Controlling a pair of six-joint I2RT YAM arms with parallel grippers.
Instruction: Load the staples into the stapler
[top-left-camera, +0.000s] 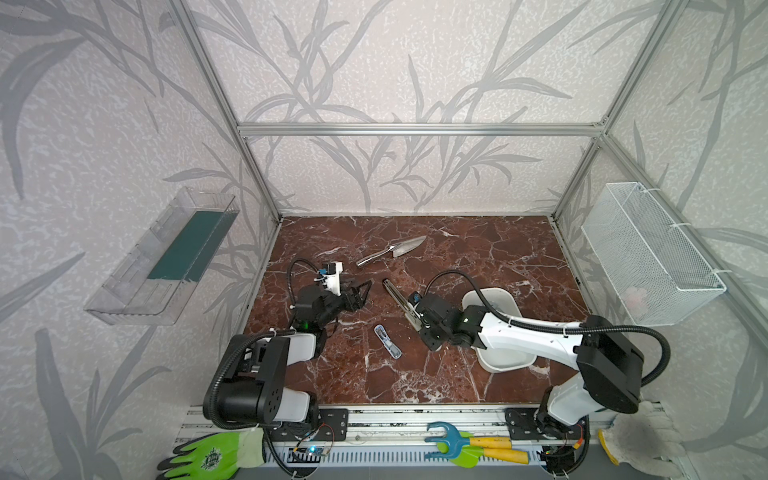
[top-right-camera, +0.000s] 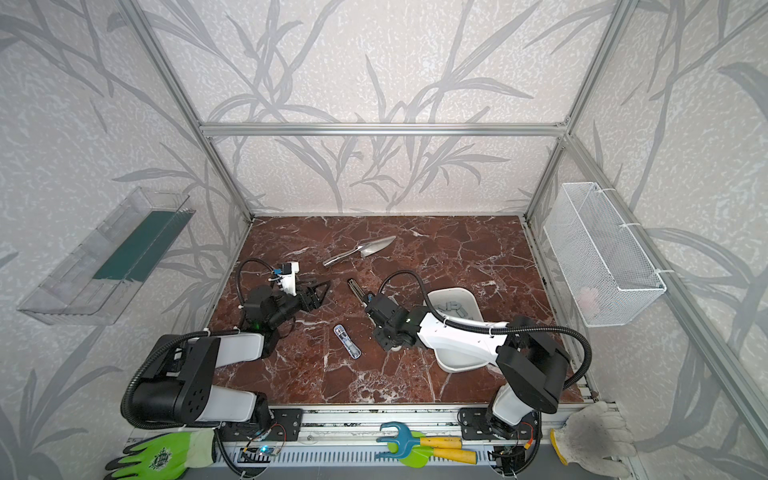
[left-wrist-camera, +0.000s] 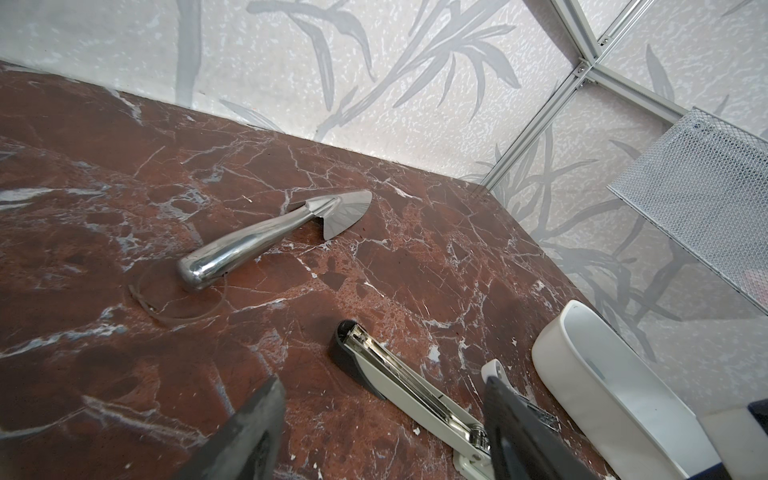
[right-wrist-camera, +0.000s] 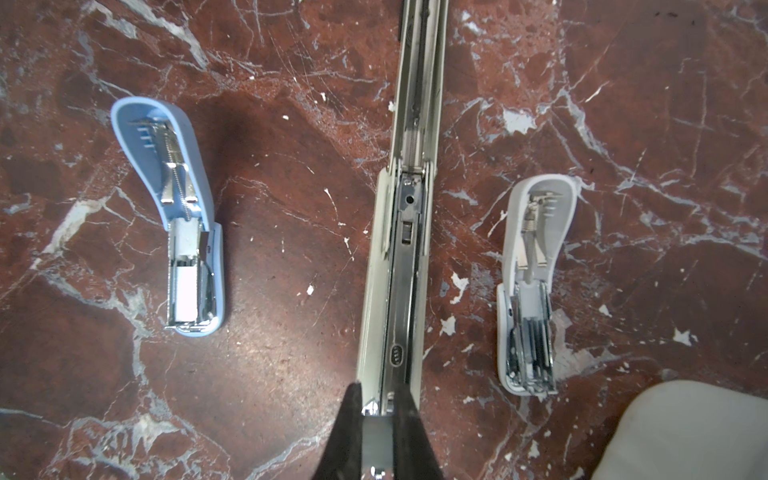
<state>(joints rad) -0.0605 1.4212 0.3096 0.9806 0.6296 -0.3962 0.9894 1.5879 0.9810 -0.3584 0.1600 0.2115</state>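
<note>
A long grey stapler (right-wrist-camera: 401, 249) lies folded open on the marble table (top-left-camera: 478, 249), its metal channel facing up; it also shows in both top views (top-left-camera: 395, 295) (top-right-camera: 356, 289). My right gripper (right-wrist-camera: 378, 413) hangs over the channel's near end, shut on a dull-grey staple strip (right-wrist-camera: 377, 440). More staples (top-right-camera: 452, 308) lie in the white bin (top-right-camera: 465, 361), partly under the right arm. My left gripper (top-left-camera: 362, 291) (left-wrist-camera: 384, 382) stands open and holds nothing, just left of the stapler's far end.
A small blue stapler (right-wrist-camera: 178, 216) (top-left-camera: 387, 341) and a small white stapler (right-wrist-camera: 532, 286) lie open either side of the long one. A steel trowel (top-left-camera: 392, 250) lies toward the back. A wire basket (top-left-camera: 652, 253) hangs on the right wall, a clear tray (top-left-camera: 162, 257) on the left.
</note>
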